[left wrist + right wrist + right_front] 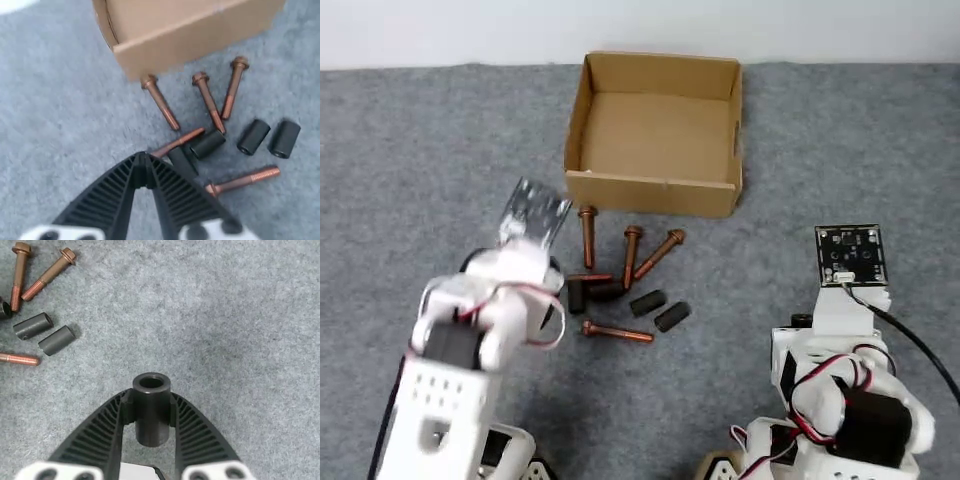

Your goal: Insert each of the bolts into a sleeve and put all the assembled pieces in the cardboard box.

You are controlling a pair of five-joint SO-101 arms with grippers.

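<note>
Sleeve (151, 427) is clamped mid-body between the right gripper (150, 399) fingers, open bore end toward the wrist camera. Grey carpet (240, 315) lies open ahead of this gripper and off to one side. The loose pile sits off to the other side, well apart.

Left gripper (145, 162) fingertips meet with nothing between them, just short of the pile; the tips are well above the carpet. Five bolts (160, 102) lie flat ahead of it. Three fan out just in front of the cardboard box (200, 35), an angled bolt (177, 142) lies right off the tips, and one lies beside them. Four loose sleeves (252, 136) lie on their sides among the bolts.

Cardboard box stands beyond the pile from the left gripper, top open, bare brown floor showing in the high view, open carpet along its sides.

Nearest loose sleeve is partly covered by the left fingers. In the high view the left arm (470, 340) overlaps the angled bolt's end. The right wrist view cuts off one bolt and one sleeve at the frame edge.
</note>
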